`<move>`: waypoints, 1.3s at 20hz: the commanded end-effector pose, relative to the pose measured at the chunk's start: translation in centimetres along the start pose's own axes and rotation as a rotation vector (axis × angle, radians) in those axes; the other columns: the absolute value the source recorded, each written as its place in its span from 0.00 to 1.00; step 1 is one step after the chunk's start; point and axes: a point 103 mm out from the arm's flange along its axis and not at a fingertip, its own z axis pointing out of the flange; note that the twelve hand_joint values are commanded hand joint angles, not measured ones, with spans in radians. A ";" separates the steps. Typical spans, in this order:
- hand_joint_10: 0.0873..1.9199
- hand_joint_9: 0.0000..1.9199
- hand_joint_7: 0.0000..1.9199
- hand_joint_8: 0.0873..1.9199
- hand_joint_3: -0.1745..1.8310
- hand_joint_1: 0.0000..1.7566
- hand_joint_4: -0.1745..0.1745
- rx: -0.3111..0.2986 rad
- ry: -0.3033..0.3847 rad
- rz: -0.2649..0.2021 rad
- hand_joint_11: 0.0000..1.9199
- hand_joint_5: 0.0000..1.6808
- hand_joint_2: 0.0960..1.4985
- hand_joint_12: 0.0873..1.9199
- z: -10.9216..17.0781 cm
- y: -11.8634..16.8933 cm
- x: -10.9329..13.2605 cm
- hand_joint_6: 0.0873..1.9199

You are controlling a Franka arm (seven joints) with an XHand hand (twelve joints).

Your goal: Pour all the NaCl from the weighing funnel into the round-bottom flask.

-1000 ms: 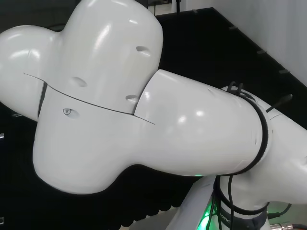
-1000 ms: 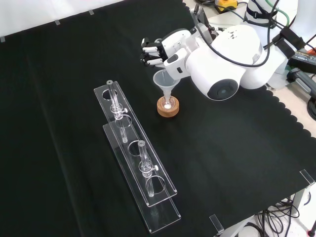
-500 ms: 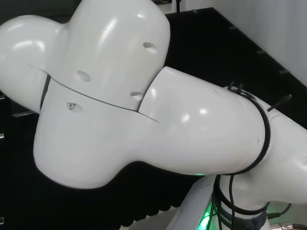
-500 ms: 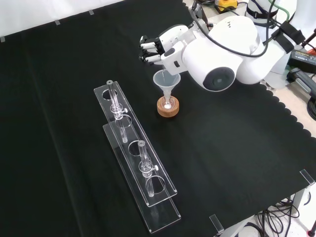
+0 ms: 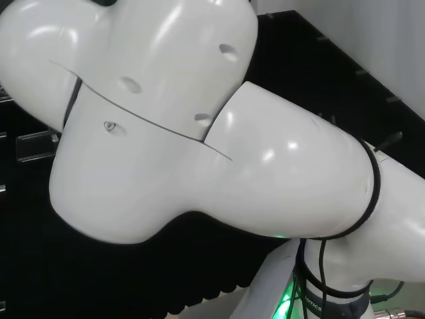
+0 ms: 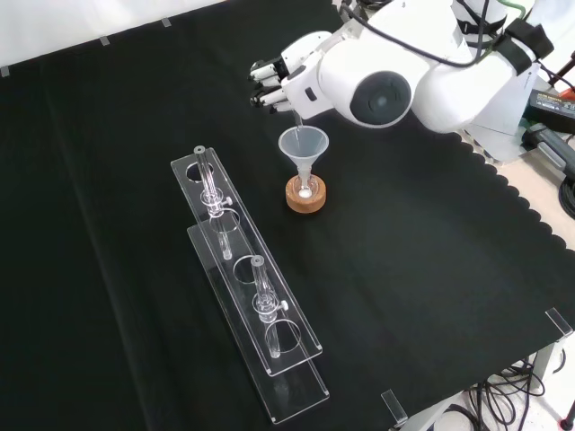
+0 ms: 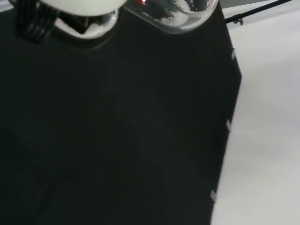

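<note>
The robot hand [image 6: 280,83], fingers curled, grips a clear weighing funnel [image 6: 296,126]. It hovers at 11 o'clock above the funnel-topped flask [image 6: 305,187] on its cork ring [image 6: 305,197].

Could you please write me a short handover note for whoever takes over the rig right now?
Hand: fingers curled round the clear weighing funnel, held above the cloth, just beyond the funnel.
That funnel sits in the round-bottom flask on its cork ring; white powder shows in the flask.
Whether the weighing funnel is empty cannot be told.
Left: check this, then set it down. The clear rack is untouched.
</note>
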 end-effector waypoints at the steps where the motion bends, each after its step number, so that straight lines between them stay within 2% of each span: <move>1: 0.12 0.51 0.30 0.30 0.43 0.63 1.00 -0.034 0.196 -0.012 0.40 0.71 0.41 0.54 0.4 0.1 -0.9 0.40; 8: 0.12 0.51 0.30 0.30 0.43 0.63 1.00 -0.032 0.407 0.003 0.40 0.71 0.41 0.54 0.4 -0.1 -3.0 0.40; 12: 0.12 0.51 0.30 0.30 0.43 0.63 1.00 -0.044 0.494 0.009 0.40 0.71 0.41 0.54 0.2 -0.1 -4.7 0.40; 21: 0.12 0.50 0.30 0.30 0.43 0.63 1.00 -0.069 0.594 0.050 0.40 0.71 0.41 0.54 0.9 -0.2 -8.9 0.40; 26: 0.12 0.50 0.30 0.30 0.43 0.63 1.00 -0.063 0.652 0.058 0.40 0.71 0.41 0.54 2.1 0.1 -10.0 0.40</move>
